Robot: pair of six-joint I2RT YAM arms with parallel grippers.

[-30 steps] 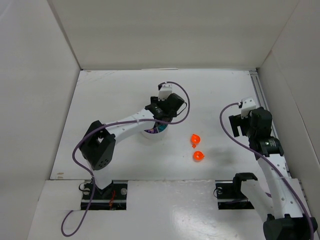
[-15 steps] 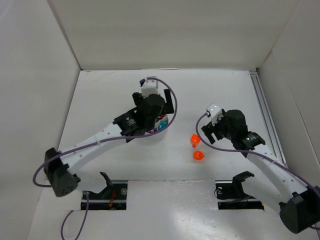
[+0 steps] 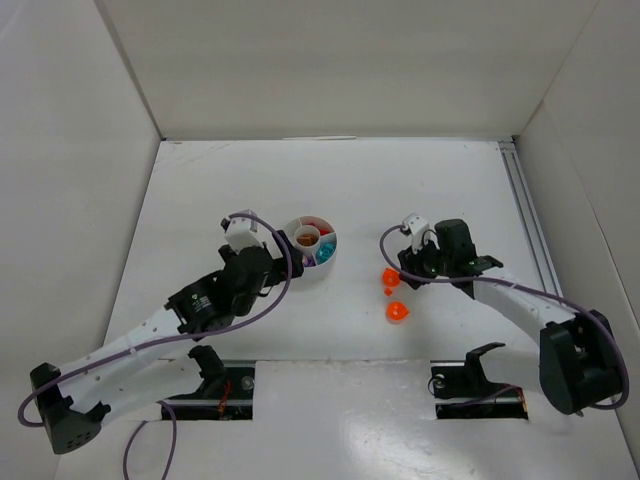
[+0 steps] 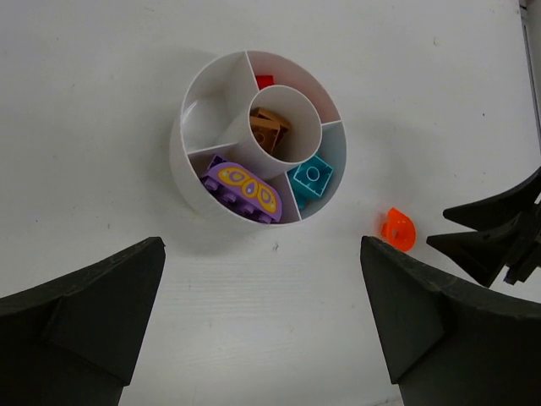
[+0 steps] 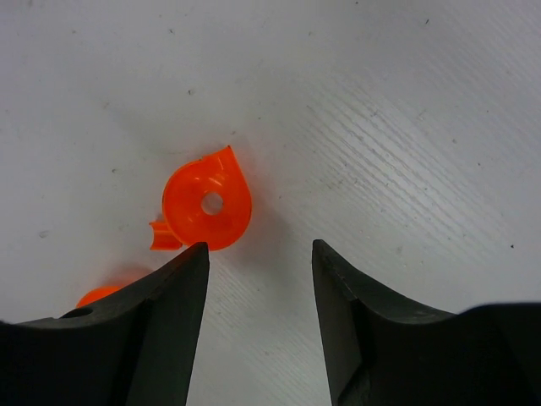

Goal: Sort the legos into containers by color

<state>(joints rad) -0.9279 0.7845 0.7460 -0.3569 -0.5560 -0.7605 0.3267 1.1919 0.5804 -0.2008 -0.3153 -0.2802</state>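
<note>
The white round dish (image 3: 326,262) stands mid-table; the left wrist view shows its rim (image 4: 180,161). It holds a purple brick (image 4: 245,188), a teal brick (image 4: 311,178), brown bricks (image 4: 269,131) in the centre cup and a red brick (image 4: 265,82); one wedge is bare. Translucent orange pieces lie right of it: one (image 3: 390,274), a tiny bit (image 3: 388,292) and another (image 3: 397,312). My left gripper (image 3: 268,266) is open and empty, just near-left of the dish (image 4: 262,247). My right gripper (image 3: 405,262) is open and low, beside the upper orange piece (image 5: 210,203), which lies just off its left fingertip (image 5: 190,258).
White walls enclose the table on three sides. A metal rail (image 3: 525,215) runs along the right edge. The small orange bit (image 5: 161,237) and part of the other orange piece (image 5: 97,294) show left of my right gripper's fingers.
My left arm has pulled back from over the dish to its near-left, uncovering it. My right arm has swung left and down to the orange pieces.
</note>
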